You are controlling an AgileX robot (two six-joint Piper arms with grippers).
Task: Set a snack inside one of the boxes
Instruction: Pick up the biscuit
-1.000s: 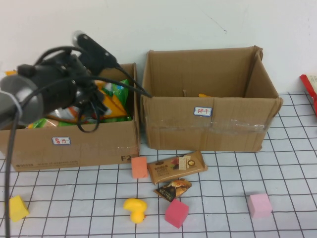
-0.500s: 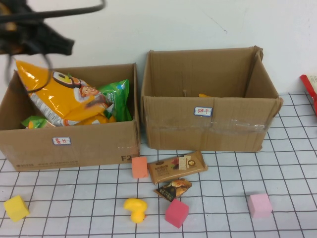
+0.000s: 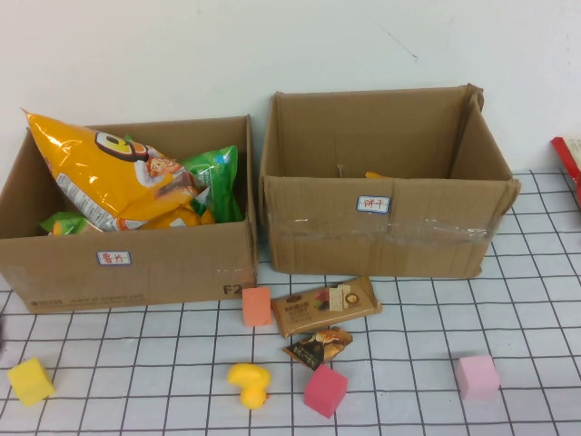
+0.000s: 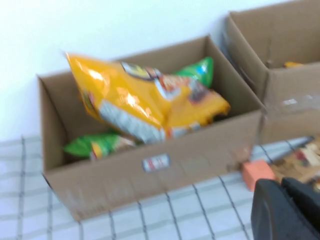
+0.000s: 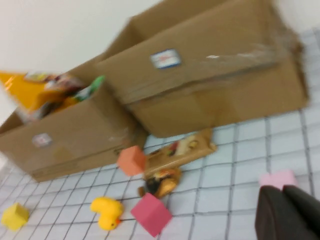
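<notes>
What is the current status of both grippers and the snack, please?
Left gripper shut, empty, off the wider box. Right gripper shut, parked above the table. Orange snack bag in wider box. Nothing blocking.

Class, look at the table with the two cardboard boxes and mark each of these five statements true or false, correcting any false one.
1. A yellow snack bag sticks up out of the wider box. True.
2. The taller box stands to the left of the wider one. False: it stands to its right.
3. A brown snack bar lies on the table in front of the boxes. True.
4. The left gripper holds the yellow bag. False: it is shut on nothing, back from the wider box.
5. The right gripper reaches into the taller box. False: it is shut, above the table in front.
</notes>
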